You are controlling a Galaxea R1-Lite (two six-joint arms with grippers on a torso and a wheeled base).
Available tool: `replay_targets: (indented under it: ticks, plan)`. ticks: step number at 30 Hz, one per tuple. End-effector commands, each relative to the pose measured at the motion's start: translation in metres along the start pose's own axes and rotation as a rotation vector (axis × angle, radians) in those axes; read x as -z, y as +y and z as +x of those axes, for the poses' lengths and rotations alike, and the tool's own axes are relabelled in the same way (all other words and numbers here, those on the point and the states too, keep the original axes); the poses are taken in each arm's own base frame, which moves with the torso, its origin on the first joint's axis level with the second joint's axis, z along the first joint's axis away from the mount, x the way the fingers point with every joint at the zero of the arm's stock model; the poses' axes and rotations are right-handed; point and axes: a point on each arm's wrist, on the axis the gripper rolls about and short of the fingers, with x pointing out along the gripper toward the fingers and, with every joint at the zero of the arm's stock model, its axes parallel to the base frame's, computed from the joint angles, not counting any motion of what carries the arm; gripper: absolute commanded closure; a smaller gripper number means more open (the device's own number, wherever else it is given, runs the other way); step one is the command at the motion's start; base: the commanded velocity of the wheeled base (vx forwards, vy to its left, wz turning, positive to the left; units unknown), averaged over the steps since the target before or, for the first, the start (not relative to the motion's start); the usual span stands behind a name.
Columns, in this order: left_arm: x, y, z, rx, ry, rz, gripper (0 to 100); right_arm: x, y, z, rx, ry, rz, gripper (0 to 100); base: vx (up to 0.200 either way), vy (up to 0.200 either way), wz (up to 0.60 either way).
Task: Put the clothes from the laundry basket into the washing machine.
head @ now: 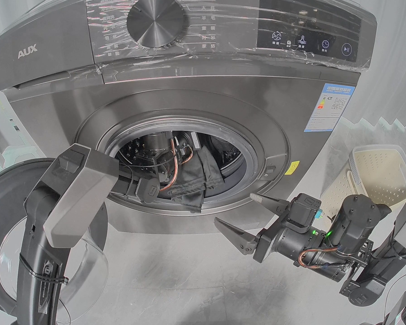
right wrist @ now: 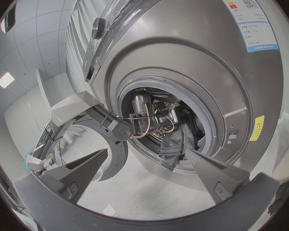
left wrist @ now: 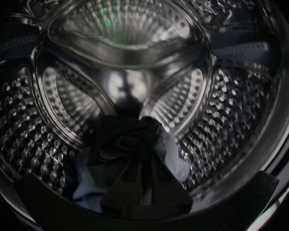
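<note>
A pale grey floor (head: 176, 276), white curtains (head: 394, 82) behind, and a tiled ceiling (right wrist: 38, 20) with a lit panel (right wrist: 5, 80)

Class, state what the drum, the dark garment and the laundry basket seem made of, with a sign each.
Drum: likely polished steel, mirror-bright, perforated.
Dark garment: soft cloth, it drapes and creases.
Laundry basket: probably matte cream plastic, moulded with holes.

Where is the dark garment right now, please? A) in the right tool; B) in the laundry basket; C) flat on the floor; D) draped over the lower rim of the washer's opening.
D: the dark garment hangs over the lower rim of the washing machine opening, its upper part inside the drum with the left tool shut on it; the right tool is open and empty.
</note>
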Motion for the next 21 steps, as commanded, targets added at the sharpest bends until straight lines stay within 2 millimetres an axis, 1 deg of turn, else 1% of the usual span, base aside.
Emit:
replay_targets:
  ticks: [1,2,6,7,9,11,12,13,16,17,18,21]
  plan:
    - [0.002,0.009,0.018,-0.039,-0.089,-0.025,100,0.000,-0.001,0.001,0.002,-0.002,0.001,0,0.000,0.000,0.00]
    - [-0.002,0.011,0.019,-0.045,-0.103,-0.026,100,0.000,-0.001,0.001,0.002,-0.002,0.001,0,0.000,0.000,0.00]
    - [0.003,0.014,0.017,-0.054,-0.084,-0.023,100,0.000,-0.001,0.001,0.002,-0.002,0.001,0,0.000,0.000,0.00]
    - [0.005,0.013,0.016,-0.056,-0.073,-0.022,0,0.000,-0.001,0.001,0.002,-0.002,0.001,0,0.000,0.000,0.00]
    - [0.008,0.013,0.013,-0.057,-0.050,-0.022,0,0.000,-0.001,0.001,0.002,-0.002,0.001,0,0.000,0.000,0.00]
    - [0.011,0.009,0.005,-0.051,-0.009,-0.019,0,-0.001,-0.001,0.000,0.002,-0.003,0.001,0,0.000,0.000,0.00]
    - [0.011,0.009,0.005,-0.051,-0.009,-0.019,0,-0.001,-0.001,0.000,0.002,-0.003,0.001,0,0.000,0.000,0.00]
    - [0.014,0.005,-0.005,-0.042,0.042,-0.012,0,-0.001,-0.001,0.000,0.002,-0.003,0.001,0,0.000,0.000,0.00]
    - [0.025,-0.002,-0.021,-0.007,0.151,0.002,0,0.000,-0.001,0.001,0.002,-0.002,0.001,0,0.000,0.000,0.00]
    - [0.025,-0.002,-0.021,-0.007,0.151,0.002,0,0.000,-0.001,0.001,0.002,-0.002,0.001,0,0.000,0.000,0.00]
    - [0.032,-0.003,-0.031,0.006,0.217,0.015,0,0.000,-0.001,0.001,0.002,-0.002,0.001,0,0.000,0.000,0.00]
    - [0.042,0.000,-0.036,0.003,0.261,0.027,0,-0.001,0.000,0.000,0.000,-0.003,0.001,0,0.000,0.000,0.00]
